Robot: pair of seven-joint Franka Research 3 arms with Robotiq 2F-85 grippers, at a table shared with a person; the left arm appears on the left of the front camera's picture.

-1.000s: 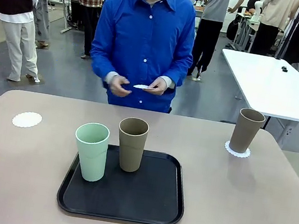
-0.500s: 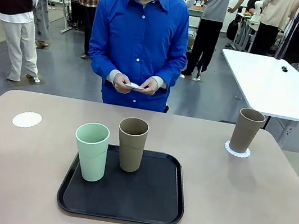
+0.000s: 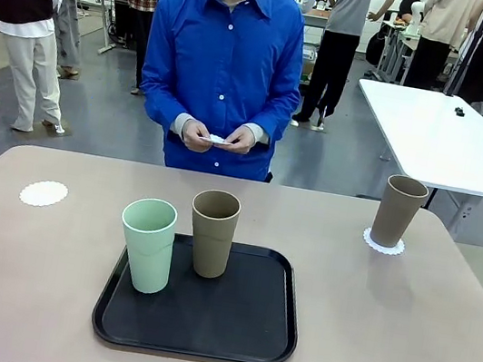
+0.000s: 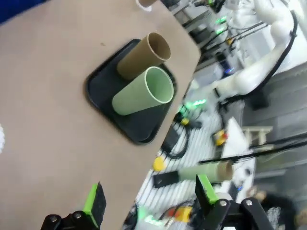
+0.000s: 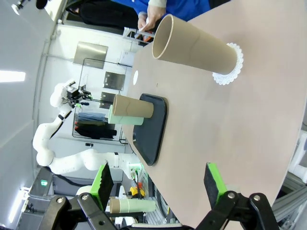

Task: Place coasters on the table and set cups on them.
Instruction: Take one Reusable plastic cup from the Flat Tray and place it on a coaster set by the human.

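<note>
Left end effector [image 4: 149, 194] is wide, holding nothing — right end effector [image 5: 158, 184] too. Next job, I think: mint cup [image 3: 148, 244] off the tray [image 3: 246, 329] to the bare coaster [image 3: 43, 193] on the counter [image 3: 383, 332], left side. Grab it mid-way, lift straight up, set down w/o sliding — paper moves easily. Brown cup [image 3: 213, 232] shares the tray; other brown cup [image 3: 398, 210] stands on its coaster [image 3: 383, 245], right side. All 3 look empty. Person's hands [image 3: 195, 134] hold a third coaster [image 3: 220, 139].
</note>
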